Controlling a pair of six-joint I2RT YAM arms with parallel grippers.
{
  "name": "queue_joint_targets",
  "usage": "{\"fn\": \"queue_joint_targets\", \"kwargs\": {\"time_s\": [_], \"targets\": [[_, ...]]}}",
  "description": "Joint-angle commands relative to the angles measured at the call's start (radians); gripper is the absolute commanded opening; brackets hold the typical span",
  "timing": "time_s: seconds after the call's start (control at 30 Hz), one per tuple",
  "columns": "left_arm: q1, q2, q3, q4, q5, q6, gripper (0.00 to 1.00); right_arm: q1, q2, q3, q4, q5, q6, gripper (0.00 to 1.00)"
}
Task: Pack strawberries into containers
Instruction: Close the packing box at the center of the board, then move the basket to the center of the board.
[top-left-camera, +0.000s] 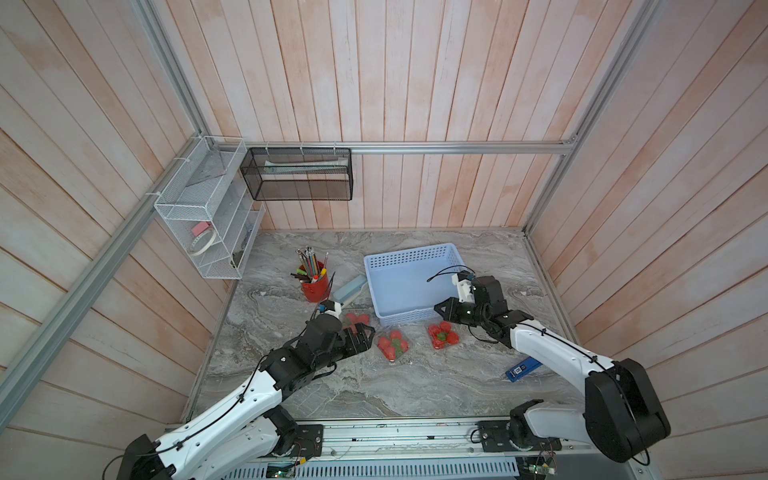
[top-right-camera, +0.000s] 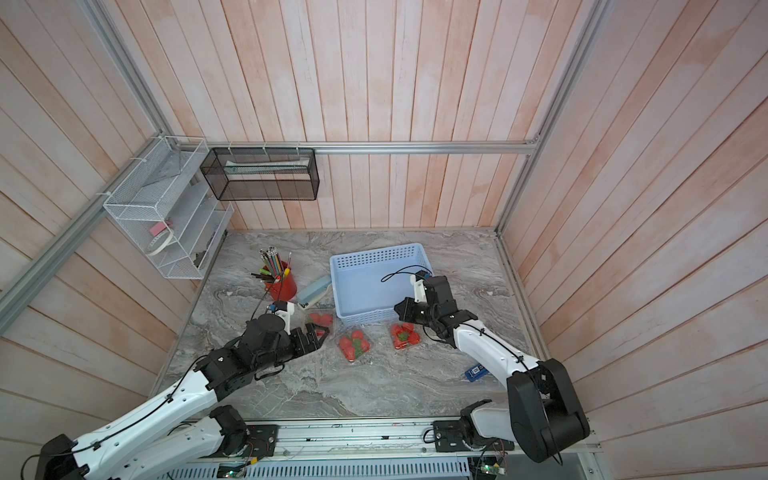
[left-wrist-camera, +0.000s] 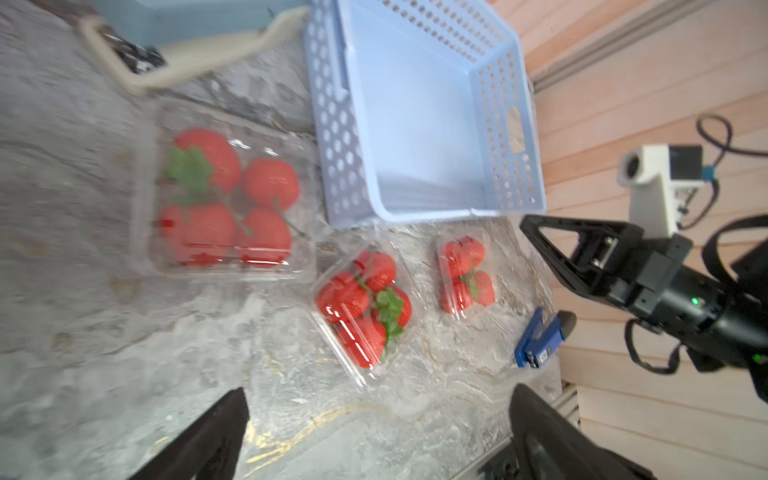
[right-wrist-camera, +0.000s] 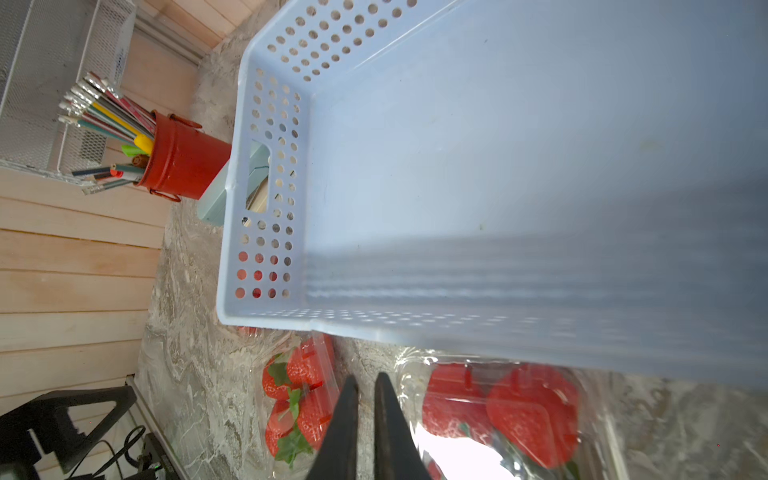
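Note:
Three clear containers stand in a row in front of the basket, each holding several red strawberries. The left container (left-wrist-camera: 232, 112) lies partly under my left gripper (top-left-camera: 370, 338) in both top views, with its strawberries (left-wrist-camera: 208, 158) beneath a clear lid. The middle container (top-left-camera: 409, 345) and the right container (top-left-camera: 430, 332) hold strawberries (left-wrist-camera: 353, 299) (left-wrist-camera: 461, 253) too. My left gripper (left-wrist-camera: 380, 415) stands wide open over bare table, holding nothing. My right gripper (top-left-camera: 436, 308) hovers by the basket's front rim, above the gap between the middle and right containers. Its fingers (right-wrist-camera: 351, 399) are shut on nothing.
A light-blue perforated basket (top-left-camera: 407, 253) stands empty behind the containers. Left of it are a red pencil cup (top-left-camera: 316, 289) and a pale blue stapler (top-left-camera: 349, 291). A small blue device (top-left-camera: 523, 369) lies by the right arm. Wire racks (top-left-camera: 199, 216) hang on the left wall.

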Motion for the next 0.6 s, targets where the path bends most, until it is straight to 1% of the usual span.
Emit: {"fn": "queue_joint_targets", "kwargs": {"time_s": [0.0,0.07,0.13,0.27,0.37,0.43,0.57], "targets": [[0.049,-0.055,0.001,-0.084,-0.053,0.014,1.0,-0.015,-0.051,-0.005,-0.066,0.059,-0.038,0.09],[0.075,-0.063,0.012,-0.111,-0.065,0.033,1.0,-0.013,-0.063,-0.011,-0.101,0.071,-0.061,0.08],[0.099,-0.056,0.024,-0.127,-0.076,0.048,1.0,0.011,-0.064,-0.02,-0.12,0.083,-0.083,0.07],[0.159,-0.019,0.039,-0.141,-0.075,0.066,1.0,0.143,-0.031,-0.015,-0.133,0.156,-0.102,0.06],[0.202,-0.003,0.039,-0.131,-0.047,0.073,1.0,0.217,0.031,0.005,-0.102,0.142,-0.085,0.04],[0.222,-0.003,0.037,-0.123,-0.029,0.077,1.0,0.245,0.083,0.021,-0.066,0.129,-0.076,0.04],[0.249,-0.01,0.037,-0.119,-0.01,0.079,1.0,0.258,0.225,0.102,-0.024,0.101,-0.093,0.04]]}}
